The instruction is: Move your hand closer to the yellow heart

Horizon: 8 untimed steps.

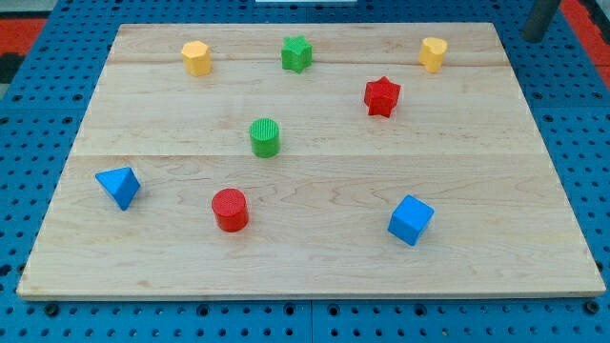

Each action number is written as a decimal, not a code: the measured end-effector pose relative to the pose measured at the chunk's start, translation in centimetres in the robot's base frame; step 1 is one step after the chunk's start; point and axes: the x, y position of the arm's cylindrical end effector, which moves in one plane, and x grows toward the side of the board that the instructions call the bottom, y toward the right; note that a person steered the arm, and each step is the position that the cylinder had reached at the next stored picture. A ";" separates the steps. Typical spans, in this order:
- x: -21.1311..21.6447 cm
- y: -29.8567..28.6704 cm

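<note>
claw: none shows, so wide or narrow cannot be told. the arm ends in a dark rod, cut off by the view's top right corner. its lower end, the tip (536,36), sits just past the worktop's (334,272) top right corner, over the blue perforated base (581,114), not over the wood.

the yellow heart (433,53) stands near the worktop's top edge on the view's right side. it is the block nearest the tip, to the tip's left and slightly lower in the view, clearly apart from it, no contact.

other blocks, all separate, none touching:
- red star (381,96), below and left of the yellow heart, near it.
- green star (296,53), top edge, around the middle.
- yellow hexagon-like block (196,58), top edge, towards the view's left.
- green cylinder (265,137), upright, left of centre.
- red cylinder (230,210), upright, below the green cylinder and a bit left.
- blue triangular block (119,186), by the left edge, lower half.
- blue cube (411,219), lower right part, well apart from the yellow heart.

the worktop is a pale wooden board made of joined planks.
</note>
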 end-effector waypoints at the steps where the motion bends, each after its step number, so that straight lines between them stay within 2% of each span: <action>1: 0.2 0.5; 4: 5.9 -5.5; 8: 5.9 -3.8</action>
